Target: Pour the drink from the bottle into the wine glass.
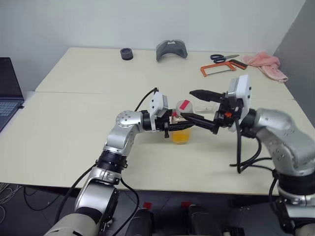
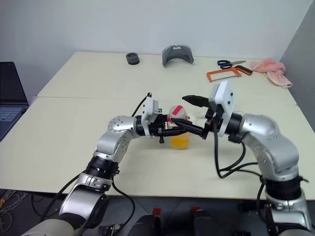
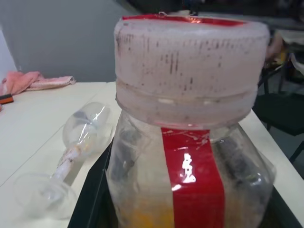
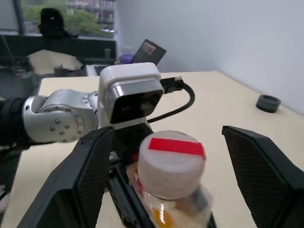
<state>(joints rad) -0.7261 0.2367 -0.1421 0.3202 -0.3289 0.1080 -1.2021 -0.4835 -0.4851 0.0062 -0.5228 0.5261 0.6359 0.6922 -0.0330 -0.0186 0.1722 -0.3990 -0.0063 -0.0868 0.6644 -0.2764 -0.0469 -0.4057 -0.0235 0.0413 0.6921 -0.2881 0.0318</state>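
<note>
The clear square-sided plastic bottle (image 1: 180, 129), red-striped with orange drink (image 1: 180, 137) low inside, stands above mid-bench, clamped by the left end effector (image 1: 173, 126). The right end effector (image 4: 168, 183) gapes wide around its cap. The wine glass (image 3: 71, 154) lies toppled beside it.
</note>
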